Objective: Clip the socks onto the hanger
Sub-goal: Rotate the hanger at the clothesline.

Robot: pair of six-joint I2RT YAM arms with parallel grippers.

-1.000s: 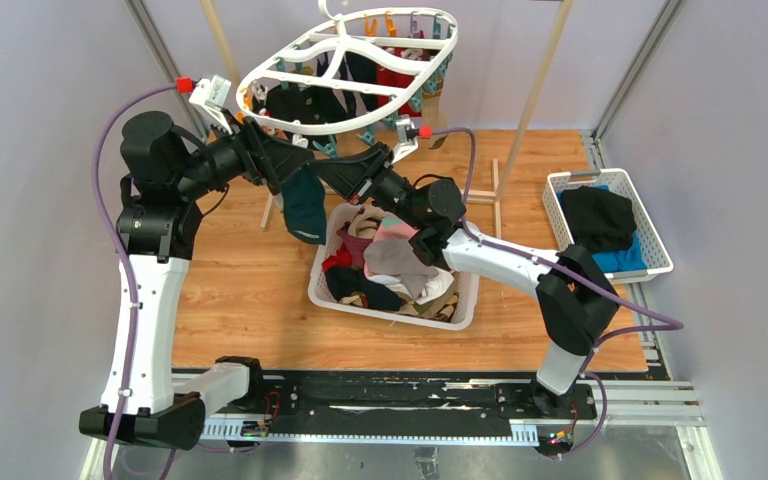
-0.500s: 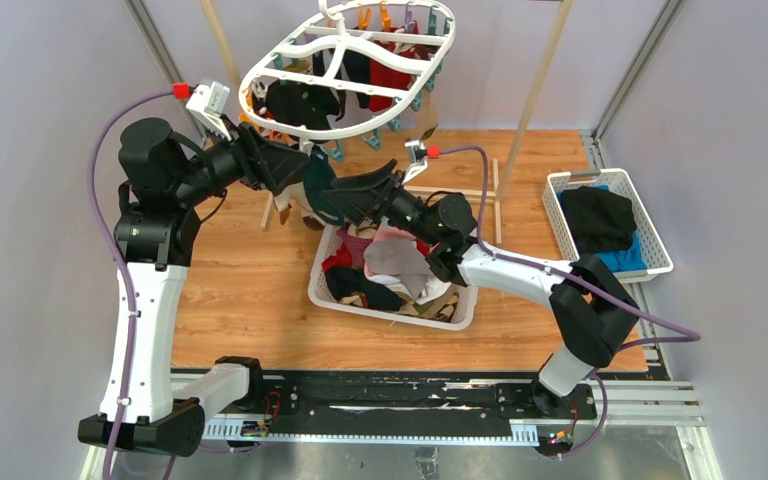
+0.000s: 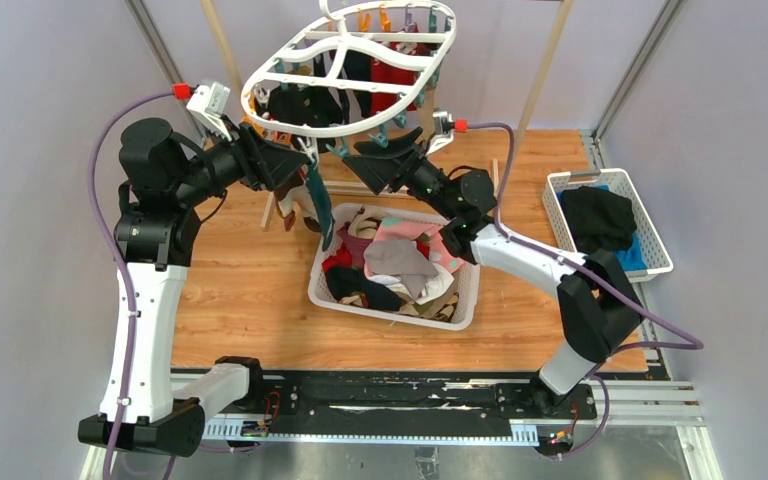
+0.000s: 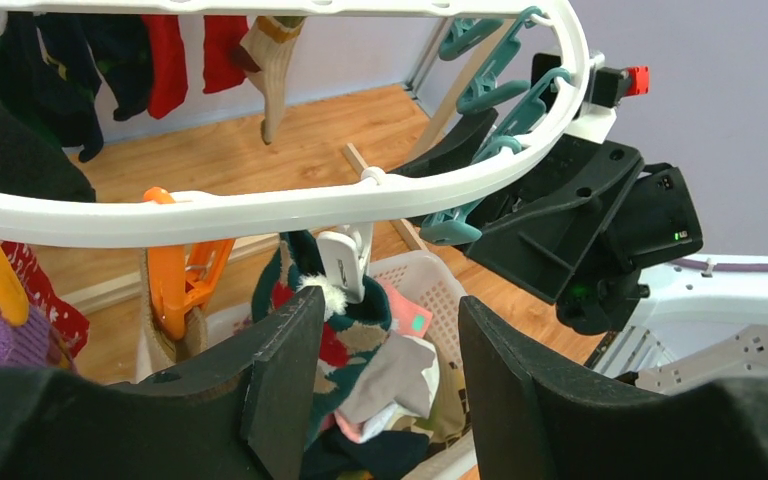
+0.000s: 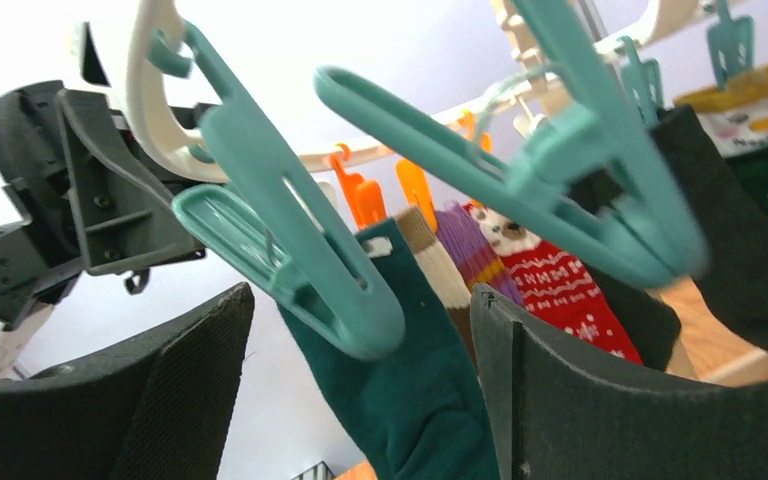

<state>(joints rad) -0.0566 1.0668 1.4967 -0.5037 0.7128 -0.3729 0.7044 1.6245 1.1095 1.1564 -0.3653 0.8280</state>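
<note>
Since a second ago the right gripper [image 5: 360, 300] has released the teal sock [image 3: 317, 205] and risen to the hanger [image 4: 260, 205] rim. Its jaws are spread, with a teal clothespin [image 5: 290, 240] between them. The sock now hangs from a white clip [image 4: 345, 262] above the laundry basket [image 3: 465, 300]. The left gripper [image 4: 385, 330] has its jaws spread beside the clip. This sock appears secured.

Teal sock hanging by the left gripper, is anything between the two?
Nothing visible. The teal sock hangs from a white clip on the hanger rim, directly in the gap of the open left gripper; only the rim passes above it.
</note>
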